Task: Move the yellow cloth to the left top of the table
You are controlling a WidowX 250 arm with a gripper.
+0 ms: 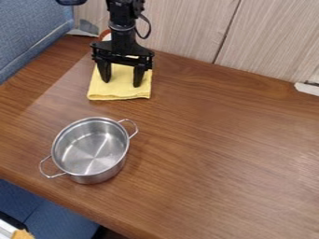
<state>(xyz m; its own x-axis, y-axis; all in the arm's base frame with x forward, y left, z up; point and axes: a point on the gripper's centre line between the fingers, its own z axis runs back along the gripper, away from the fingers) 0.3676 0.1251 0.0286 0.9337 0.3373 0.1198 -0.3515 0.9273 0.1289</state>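
The black gripper [122, 83] hangs at the upper left of the view with its two fingers spread apart, nothing held between them. Directly beneath and behind it lies the folded yellow cloth [120, 92], flat on the brown wooden table [218, 140] near its back left part. The fingers overlap the cloth in this view; whether they touch it I cannot tell. The gripper's body hides part of the cloth's far side.
A steel pot [92, 149] with two wire handles stands on the table at the left, in front of the cloth. Pale wooden panels [187, 28] rise along the back edge, and a blue padded surface [28, 32] borders the left.
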